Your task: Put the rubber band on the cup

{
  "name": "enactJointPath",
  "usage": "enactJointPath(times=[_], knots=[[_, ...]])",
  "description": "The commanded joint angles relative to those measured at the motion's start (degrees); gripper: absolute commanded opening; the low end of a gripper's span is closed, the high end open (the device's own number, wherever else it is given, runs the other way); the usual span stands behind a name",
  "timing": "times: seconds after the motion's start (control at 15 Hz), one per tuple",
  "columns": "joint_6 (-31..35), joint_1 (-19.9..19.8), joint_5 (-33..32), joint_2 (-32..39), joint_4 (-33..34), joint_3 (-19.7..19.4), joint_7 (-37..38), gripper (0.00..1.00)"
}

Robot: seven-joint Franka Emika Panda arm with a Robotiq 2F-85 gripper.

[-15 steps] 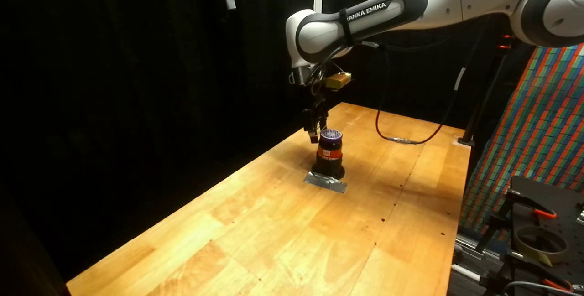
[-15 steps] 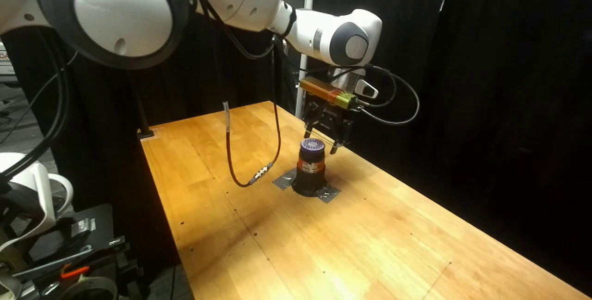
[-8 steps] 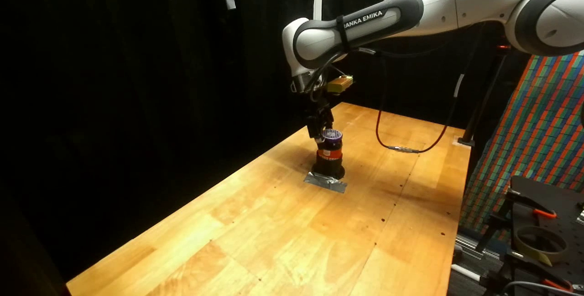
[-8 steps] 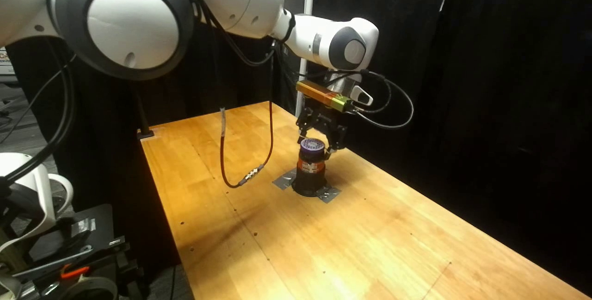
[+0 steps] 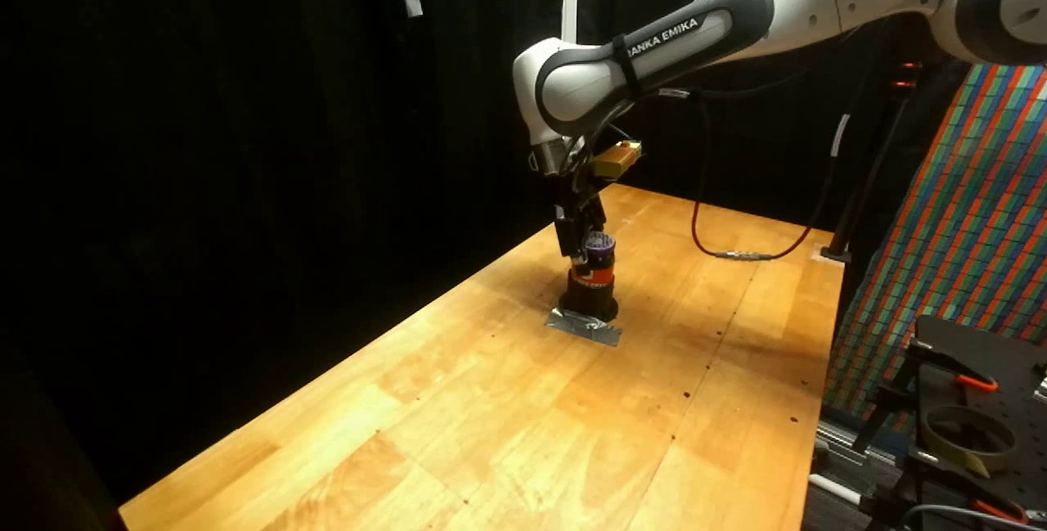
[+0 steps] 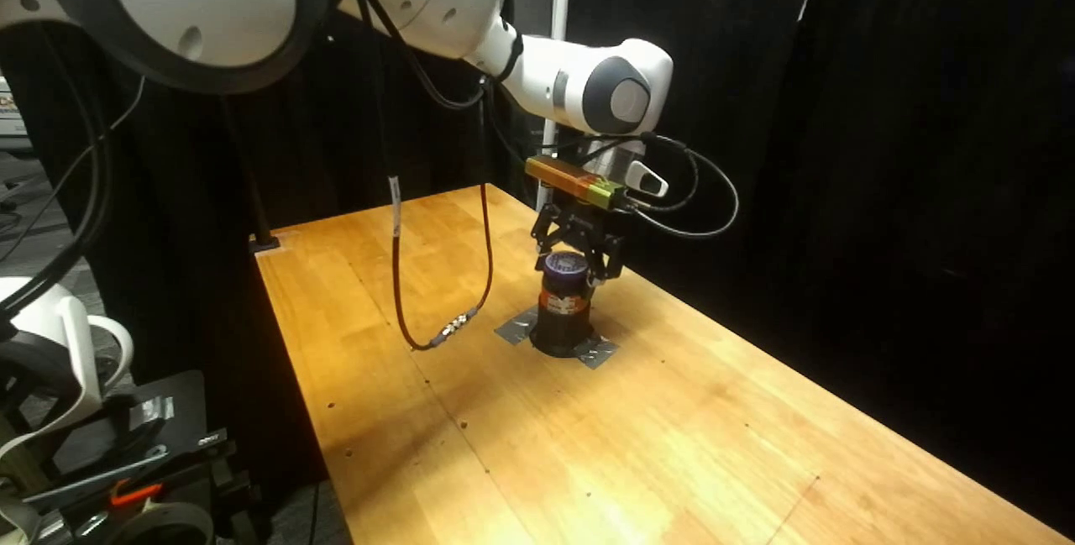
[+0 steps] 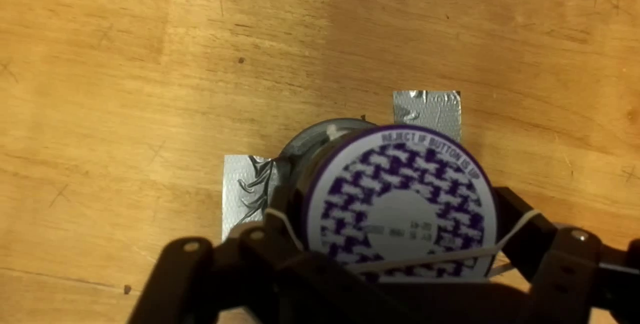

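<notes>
The cup is a jar with an orange label (image 6: 563,303), a dark lower part and a purple-and-white lid (image 7: 400,189). It stands upright on the table, also in an exterior view (image 5: 593,277). My gripper (image 7: 400,211) is open, its fingers on either side of the lid; it also shows in both exterior views (image 5: 582,253) (image 6: 569,270). The tan rubber band (image 7: 450,254) is looped over both fingers and stretched between them. One strand crosses over the lid's near part in the wrist view. The band's other parts are mostly hidden behind the fingers and lid.
Silver tape (image 5: 583,328) holds the jar's wide base to the wooden table (image 5: 523,416); more tape shows in the wrist view (image 7: 427,109). A hanging cable (image 6: 453,327) loops down near the jar. A black cart with tools (image 5: 981,384) stands beside the table.
My gripper has come down and over towards the jar, from just beyond it to around its lid. The fingers are still wide open and the band has come with them. The jar has not moved.
</notes>
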Motion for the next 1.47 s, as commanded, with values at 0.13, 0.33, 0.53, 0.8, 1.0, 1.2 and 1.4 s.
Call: enactJointPath(times=[0.13,0.33,0.53,0.8,1.0,1.2,1.4], knots=[[11.2,1.1,-1.4,-11.4,-18.3,-0.6,5.6,1.0],[17.1,1.4,-1.7,-15.5,-25.4,-0.6,8.5,1.0],[22.6,1.3,-1.6,-19.9,-32.7,-0.5,10.8,1.0],[29.3,1.1,-1.7,-26.0,-43.4,0.0,11.1,1.0],[36.7,1.3,-2.3,-30.5,-51.8,-0.1,11.4,1.0],[50.2,2.3,-5.8,-34.3,-60.3,-1.1,12.5,0.74],[64.9,4.2,-13.1,-37.5,-69.4,-3.9,16.2,0.51]])
